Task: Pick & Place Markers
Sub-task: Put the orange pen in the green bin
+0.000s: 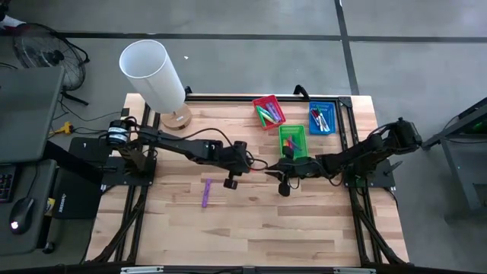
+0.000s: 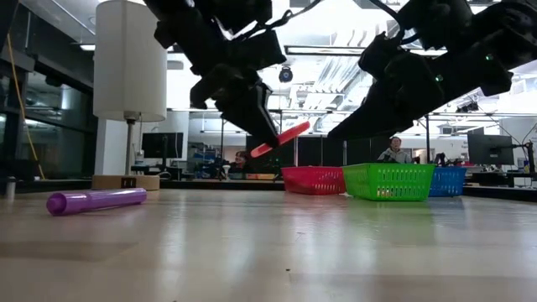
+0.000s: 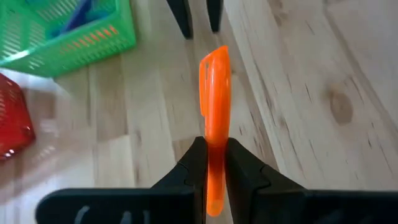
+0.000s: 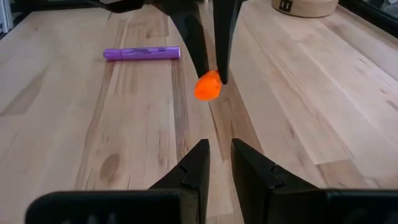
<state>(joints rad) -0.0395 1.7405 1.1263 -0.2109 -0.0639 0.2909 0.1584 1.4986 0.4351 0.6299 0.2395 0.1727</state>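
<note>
One wooden bench (image 1: 251, 221), largest of all, carrying a single white-shaded lamp (image 1: 156, 76) on a round wooden base at the far left corner. Two dark arms reaching in toward the middle, one from each side. Three small mesh trays grouped at the far right: one red tray (image 1: 268, 112), one green tray (image 1: 293, 141) and one blue tray (image 1: 322, 119), each holding a few markers too small to count. Left hand (image 3: 210, 163) raised above the middle of the bench, pinched tight on one orange marker (image 3: 214, 93), the marker sticking out forward past the fingertips and tilted upward in the low view. Right hand (image 4: 217, 155) just opposite, facing the orange marker's tip, fingers narrowly parted and holding nothing. One purple marker (image 1: 206, 192) flat on the bench, toward the near left, well apart from both hands and the trays.
</note>
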